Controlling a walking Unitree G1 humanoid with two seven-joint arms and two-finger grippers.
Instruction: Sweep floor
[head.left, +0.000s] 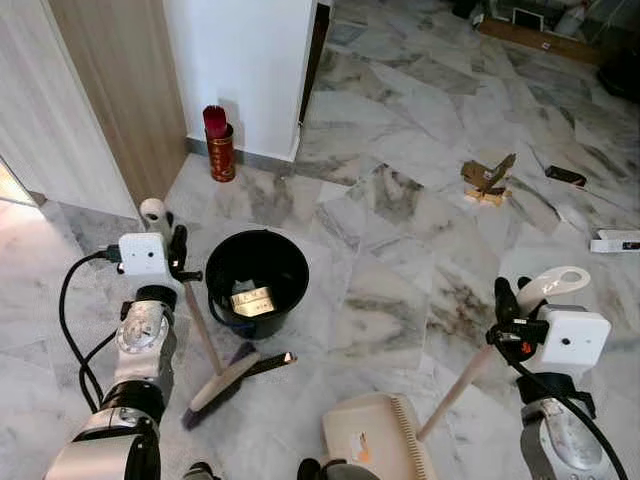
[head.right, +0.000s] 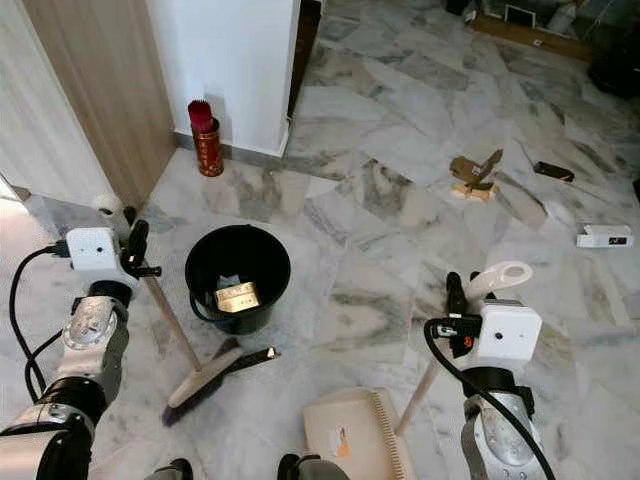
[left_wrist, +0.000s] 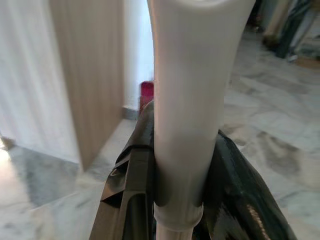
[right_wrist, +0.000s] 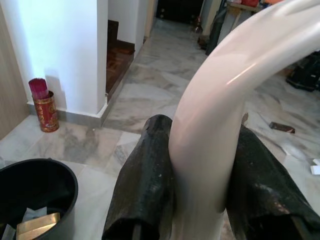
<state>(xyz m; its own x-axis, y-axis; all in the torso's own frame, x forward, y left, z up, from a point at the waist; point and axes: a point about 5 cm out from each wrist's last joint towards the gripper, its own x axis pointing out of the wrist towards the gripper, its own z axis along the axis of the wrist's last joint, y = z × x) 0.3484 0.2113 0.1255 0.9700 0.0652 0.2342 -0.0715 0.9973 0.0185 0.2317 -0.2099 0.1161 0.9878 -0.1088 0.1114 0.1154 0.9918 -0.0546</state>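
Note:
My left gripper (head.left: 178, 262) is shut on the pale top of a broom handle (left_wrist: 186, 100), at the left beside the bucket. The wooden handle slants down to the broom head (head.left: 225, 384), whose dark bristles rest on the marble floor in front of the bucket. My right gripper (head.left: 505, 318) is shut on the white curved grip of the dustpan handle (right_wrist: 215, 130). Its stick runs down to the cream dustpan (head.left: 372, 436), which lies on the floor near my feet. A scrap of brown cardboard (head.left: 487, 178) lies further off on the right.
A black bucket (head.left: 290, 262) with a gold box inside stands between the arms. A red tin (head.left: 220, 148) stands by the white wall corner; a wooden door is at the left. A small black object (head.left: 566, 176) and a white box (head.left: 615, 241) lie at the far right.

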